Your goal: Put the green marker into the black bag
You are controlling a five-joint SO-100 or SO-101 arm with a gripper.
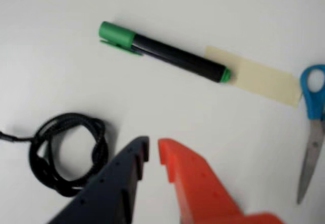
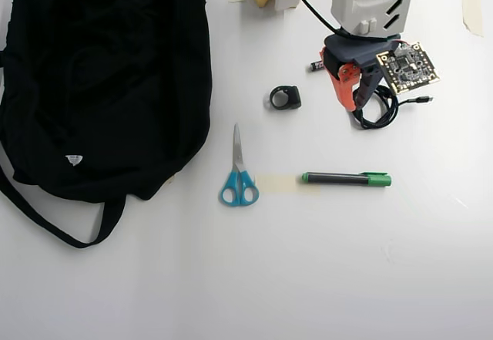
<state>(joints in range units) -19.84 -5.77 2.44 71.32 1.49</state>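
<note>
The green marker (image 2: 345, 178) lies flat on the white table in the overhead view, its green cap pointing right. The wrist view shows the green marker (image 1: 167, 54) slanted across the upper middle, with its small green end resting on a strip of tape. My gripper (image 1: 153, 150) hovers short of it, its dark blue and orange fingers close together with nothing between them. From overhead the gripper (image 2: 358, 106) is above and slightly right of the marker's middle, a clear gap away. The black bag (image 2: 100, 78) fills the upper left, its strap trailing to the lower left.
Blue-handled scissors (image 2: 238, 176) and a beige tape strip (image 2: 277, 183) lie left of the marker. A coiled black cable (image 1: 66, 153) sits beside the gripper. A small black ring-shaped object (image 2: 285, 97) and a battery lie near the arm's base, and a circuit board is mounted on the gripper.
</note>
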